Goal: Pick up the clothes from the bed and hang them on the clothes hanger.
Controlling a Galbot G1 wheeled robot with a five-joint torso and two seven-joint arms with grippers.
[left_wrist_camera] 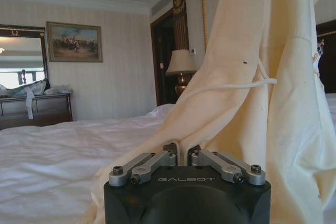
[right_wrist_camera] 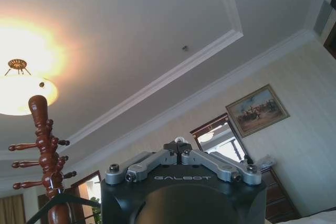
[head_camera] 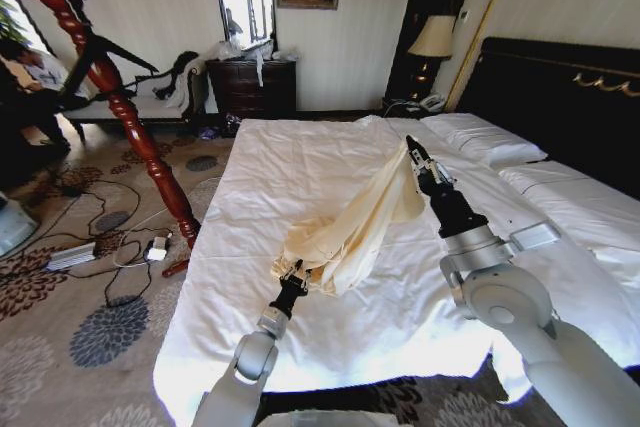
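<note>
Both arms reach forward from the lower edge of the head view over the near part of the bed [head_camera: 300,177], which is covered in white duvet. Left gripper [head_camera: 291,273] sits low above the duvet near the foot of the bed, its fingers closed on the lower bunched edge of the clothes [head_camera: 355,222]; the left wrist view confirms this, with the left gripper [left_wrist_camera: 181,150] pinched narrow and a fold of the cream fabric [left_wrist_camera: 252,103] caught between the fingertips and rising steeply beyond them. Right gripper [head_camera: 414,153] is raised higher and farther over the mattress, clamped on the upper end of the garment, so the cloth hangs stretched in a slanted drape between the two grippers, lifted off the duvet along most of its length. From the right wrist camera, the right gripper [right_wrist_camera: 178,148] is drawn in tight and pointing up toward the ceiling; whether fabric is between the tips cannot be told there. Left of the bed stands a red-brown turned-wood coat stand [head_camera: 110,87], leaning across the head view, with the clothes hanger [head_camera: 100,62] hooked on it, well apart from the garment. Pillows [head_camera: 485,142] lie at the far right against the black headboard [head_camera: 560,97]. Beyond the bed, a dark dresser [head_camera: 250,87] stands against the far wall.
</note>
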